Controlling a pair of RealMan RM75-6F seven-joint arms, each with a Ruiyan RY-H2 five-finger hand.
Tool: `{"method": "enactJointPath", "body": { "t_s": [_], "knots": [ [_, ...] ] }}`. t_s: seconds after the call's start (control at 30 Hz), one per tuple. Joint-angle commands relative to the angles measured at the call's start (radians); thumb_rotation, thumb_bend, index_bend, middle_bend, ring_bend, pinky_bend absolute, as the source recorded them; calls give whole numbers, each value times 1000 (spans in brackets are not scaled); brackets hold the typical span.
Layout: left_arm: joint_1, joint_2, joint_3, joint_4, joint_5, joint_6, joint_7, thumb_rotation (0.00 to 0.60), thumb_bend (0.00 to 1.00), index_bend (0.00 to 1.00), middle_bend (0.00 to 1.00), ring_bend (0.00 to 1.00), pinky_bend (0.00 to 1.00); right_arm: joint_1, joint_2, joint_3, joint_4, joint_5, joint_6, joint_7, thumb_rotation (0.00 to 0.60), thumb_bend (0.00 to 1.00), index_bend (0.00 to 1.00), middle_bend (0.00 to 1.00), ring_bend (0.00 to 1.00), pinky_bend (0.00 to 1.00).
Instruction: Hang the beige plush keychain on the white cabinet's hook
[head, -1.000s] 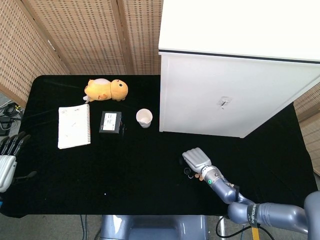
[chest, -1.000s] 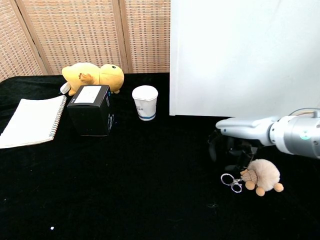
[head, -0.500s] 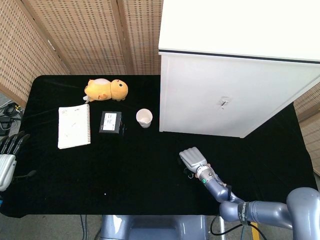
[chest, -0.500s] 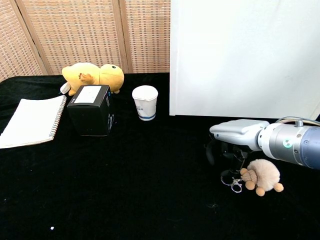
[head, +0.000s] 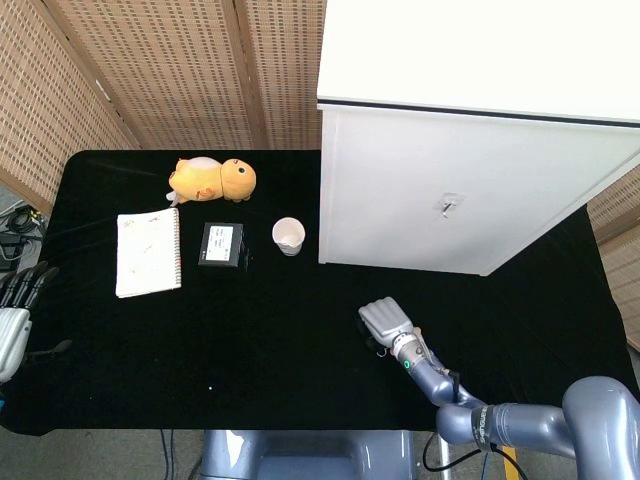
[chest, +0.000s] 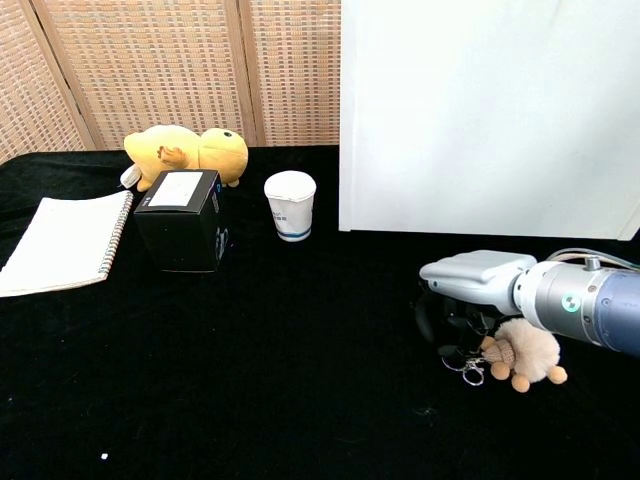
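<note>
As the right hand (chest: 470, 300) has come lower over the last sec, its fingers now curl down onto the metal ring end of the beige plush keychain (chest: 525, 352), w/ the dark fingertips (chest: 452, 330) at or on the ring; earlier they hung a bit above it. Can't tell if the ring is actually pinched yet, contact pt is hidden under the palm in both views. Keychain lies on the black table (chest: 250, 380), front-right, well apart from the hook (head: 448, 206) on the white cabinet (head: 450, 190) face. Plush hasn't shifted vs earlier frames, so prob. no lift yet. Meaning for task: grasp step underway, hang step not begun.

Left hand (head: 12, 320) sits at the far left table edge in head view, fingers apart, holding nothing, pretty much same spot as before.

Other stuff unmoved: yellow plush toy (chest: 190, 150), black box (chest: 180, 218), paper cup (chest: 290, 204), notebook (chest: 60, 242).

Next likely: close on the ring, raise, carry to hook.
</note>
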Motion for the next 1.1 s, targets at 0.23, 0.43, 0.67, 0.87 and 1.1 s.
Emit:
{"method": "enactJointPath", "body": {
  "t_s": [0.23,0.43,0.67,0.87,1.1],
  "knots": [
    [0,1,0,-2,-1,0,-2,600,0,0,0,0,0,-7,-17,-8,35,-7,-9,13,600,538,551,970,1000,1000],
    [0,3,-1,-2,-1,0,-3,600,0,0,0,0,0,-11,-27,-10,56,-16,-13,19,600,539,552,970,1000,1000],
    [-1,2,0,-3,-1,-1,-1,600,0,0,0,0,0,-14,-35,-15,73,-27,-23,24,600,540,552,970,1000,1000],
    [-1,3,0,-3,0,-1,-2,600,0,0,0,0,0,-18,-46,-18,95,-33,-31,28,600,540,556,970,1000,1000],
    [-2,3,0,-2,-1,-2,-5,600,0,0,0,0,0,-25,-51,-16,103,-48,-33,43,600,572,637,973,1000,1000]
  ]
}}
